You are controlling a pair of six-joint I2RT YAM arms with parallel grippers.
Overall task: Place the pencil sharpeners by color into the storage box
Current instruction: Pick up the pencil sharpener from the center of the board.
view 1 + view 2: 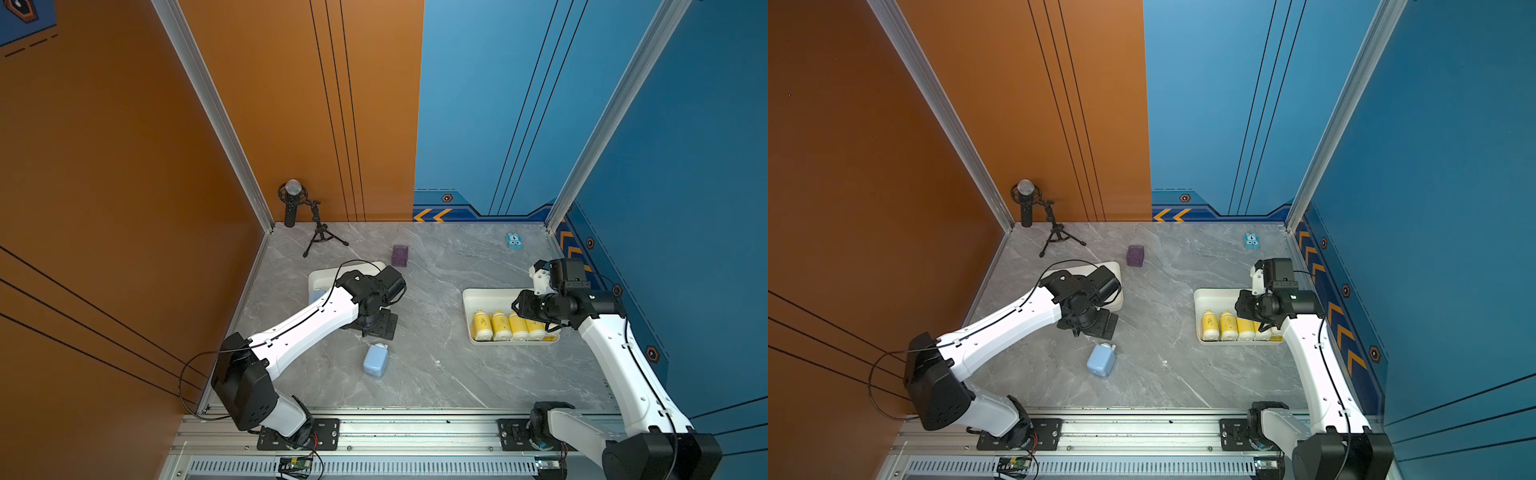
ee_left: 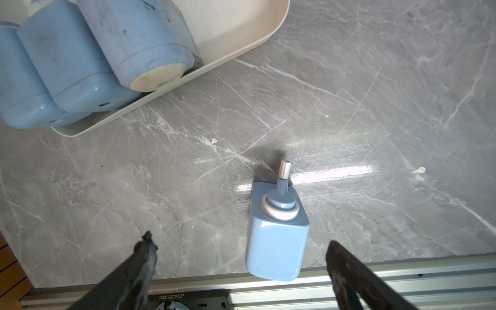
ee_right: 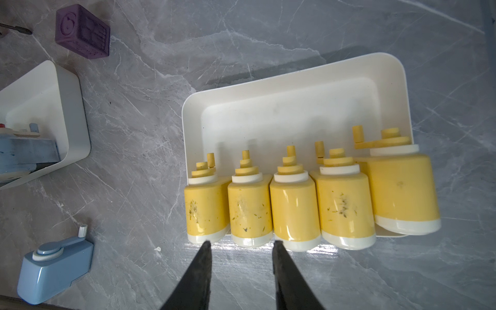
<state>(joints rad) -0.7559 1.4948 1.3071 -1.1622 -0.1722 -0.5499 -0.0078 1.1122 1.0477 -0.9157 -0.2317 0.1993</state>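
Nearest the front rail, one light blue pencil sharpener [image 1: 376, 360] is seen lying on its side on the marble table [image 1: 436, 374], outside both boxes. It is judged to be the only piece not yet sorted. Just beyond it the left gripper [image 2: 239, 240] is held with its jaws wide apart and empty, and the sharpener is not gripped. Farther back, three blue sharpeners [image 2: 80, 61] are packed side by side in the left storage box [image 1: 320, 272], where a fourth place is presumably meant for the loose one. Five yellow sharpeners [image 3: 295, 204] are lined up in the right storage box [image 1: 482, 295], so that colour appears finished. Above their white bases the right gripper [image 3: 242, 243] is held with its jaws partly apart and nothing between them. At the far end, a purple block [image 1: 400, 254] and a small blue box [image 1: 514, 241] stand unsorted.
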